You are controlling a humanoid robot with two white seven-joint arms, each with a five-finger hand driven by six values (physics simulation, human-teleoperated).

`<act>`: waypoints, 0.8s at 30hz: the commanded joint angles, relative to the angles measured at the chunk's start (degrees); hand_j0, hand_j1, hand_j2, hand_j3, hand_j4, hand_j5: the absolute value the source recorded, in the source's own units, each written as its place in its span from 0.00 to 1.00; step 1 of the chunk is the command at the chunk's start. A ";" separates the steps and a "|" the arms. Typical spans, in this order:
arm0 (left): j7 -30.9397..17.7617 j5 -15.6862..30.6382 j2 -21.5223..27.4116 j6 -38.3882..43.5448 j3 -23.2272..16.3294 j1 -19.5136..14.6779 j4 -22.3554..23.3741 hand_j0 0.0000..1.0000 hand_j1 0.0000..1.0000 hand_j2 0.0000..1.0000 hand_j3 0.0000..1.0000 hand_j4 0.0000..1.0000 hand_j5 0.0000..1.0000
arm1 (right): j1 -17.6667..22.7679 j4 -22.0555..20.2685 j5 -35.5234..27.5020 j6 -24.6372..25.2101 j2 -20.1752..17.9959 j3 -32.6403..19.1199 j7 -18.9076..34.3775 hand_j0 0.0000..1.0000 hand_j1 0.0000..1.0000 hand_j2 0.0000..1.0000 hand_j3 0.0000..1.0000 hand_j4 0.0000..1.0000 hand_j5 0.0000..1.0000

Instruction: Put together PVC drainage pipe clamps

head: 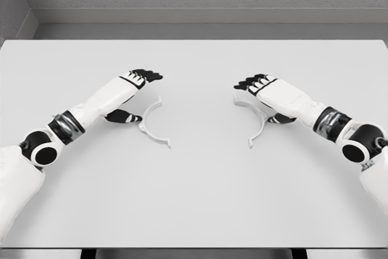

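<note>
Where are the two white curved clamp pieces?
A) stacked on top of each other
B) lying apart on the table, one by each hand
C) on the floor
B: one clamp half lies by the left hand, the other clamp half by the right hand, with bare table between.

No readable text, label, brand, number or sign anywhere.

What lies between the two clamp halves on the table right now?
Nothing: in the head view, the stretch of table between the left clamp half and the right clamp half is bare. The left hand and right hand sit over the halves' outer sides.
</note>
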 commanded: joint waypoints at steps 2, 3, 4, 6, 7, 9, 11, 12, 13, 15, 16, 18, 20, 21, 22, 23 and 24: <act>0.03 0.39 -0.17 0.02 -0.39 0.00 -0.11 1.00 1.00 1.00 1.00 1.00 1.00 | 0.00 -0.38 -0.29 0.06 -0.04 0.86 -0.01 1.00 1.00 1.00 1.00 1.00 1.00; 0.03 0.39 -0.78 0.02 -0.39 0.00 -0.11 1.00 1.00 1.00 1.00 1.00 1.00 | 0.00 -0.47 -0.29 0.14 0.05 1.12 -0.01 1.00 1.00 1.00 1.00 1.00 1.00; 0.03 0.39 -1.05 0.02 -0.48 0.17 -0.37 1.00 1.00 1.00 1.00 1.00 1.00 | 0.00 -0.56 -0.29 0.14 0.05 1.12 -0.01 1.00 1.00 1.00 1.00 1.00 1.00; 0.03 0.39 -1.67 0.02 -0.48 0.44 -0.64 1.00 1.00 1.00 1.00 1.00 1.00 | 0.00 -1.17 -0.29 0.14 0.05 1.12 -0.01 1.00 1.00 1.00 1.00 1.00 1.00; 0.03 0.39 -1.75 0.02 -0.48 0.53 -0.73 1.00 1.00 1.00 1.00 1.00 1.00 | 0.00 -1.17 -0.29 0.14 0.05 1.21 -0.01 1.00 1.00 1.00 1.00 1.00 1.00; 0.03 0.39 -1.84 0.02 -0.48 0.70 -0.90 1.00 1.00 1.00 1.00 1.00 1.00 | 0.00 -1.17 -0.29 0.14 0.84 1.56 -0.01 1.00 1.00 1.00 1.00 1.00 1.00; 0.03 0.56 -1.84 0.02 -0.48 0.79 -0.99 1.00 1.00 1.00 1.00 1.00 1.00 | 0.00 -1.26 -0.29 0.14 0.93 1.74 -0.01 1.00 1.00 1.00 1.00 1.00 1.00; 0.03 0.65 -1.84 0.02 -0.48 0.79 -0.99 1.00 1.00 1.00 1.00 1.00 1.00 | -0.09 -1.35 -0.29 0.14 0.93 2.09 -0.01 1.00 1.00 1.00 1.00 1.00 1.00; 0.03 0.65 -1.84 0.02 -0.39 0.79 -0.99 1.00 1.00 1.00 1.00 1.00 1.00 | -0.09 -1.61 -0.29 0.23 0.93 2.17 -0.01 1.00 1.00 1.00 1.00 1.00 1.00; 0.03 0.65 -1.75 0.02 -0.04 0.79 -0.99 1.00 1.00 1.00 1.00 1.00 1.00 | -0.35 -2.23 -0.29 1.11 0.93 2.88 -0.01 1.00 1.00 1.00 1.00 1.00 1.00; 0.03 0.83 -1.58 0.02 0.23 0.70 -0.90 1.00 1.00 1.00 1.00 1.00 1.00 | -0.44 -2.40 -0.29 1.38 0.93 2.96 -0.01 1.00 1.00 1.00 1.00 1.00 1.00; 0.03 1.09 -1.49 0.02 0.32 0.79 -0.99 1.00 1.00 1.00 1.00 1.00 1.00 | -0.53 -2.49 -0.29 1.38 1.02 2.97 -0.01 1.00 1.00 1.00 1.00 1.00 1.00; 0.03 1.18 -1.23 0.02 0.40 0.70 -0.99 1.00 1.00 1.00 1.00 1.00 1.00 | -0.53 -2.49 -0.29 1.38 1.81 3.23 0.08 1.00 1.00 1.00 1.00 1.00 1.00; 0.03 1.35 -1.05 0.02 0.40 0.70 -0.99 1.00 1.00 1.00 1.00 1.00 1.00 | -0.53 -2.49 -0.29 1.38 1.90 3.32 0.08 1.00 1.00 1.00 1.00 1.00 1.00; 0.03 1.35 -1.05 0.02 0.32 0.62 -0.90 1.00 1.00 1.00 1.00 1.00 1.00 | -0.53 -2.49 -0.29 1.38 1.98 3.32 0.08 1.00 1.00 1.00 1.00 1.00 1.00; 0.03 1.35 -0.96 0.02 0.23 0.79 -0.90 1.00 1.00 1.00 1.00 1.00 1.00 | -0.53 -2.58 -0.29 1.38 2.07 3.32 0.08 1.00 1.00 1.00 1.00 1.00 1.00; 0.03 1.18 -0.96 0.02 0.05 0.97 -0.90 1.00 1.00 1.00 1.00 1.00 1.00 | -0.53 -3.28 -0.29 1.64 2.07 3.40 0.08 1.00 1.00 1.00 1.00 1.00 1.00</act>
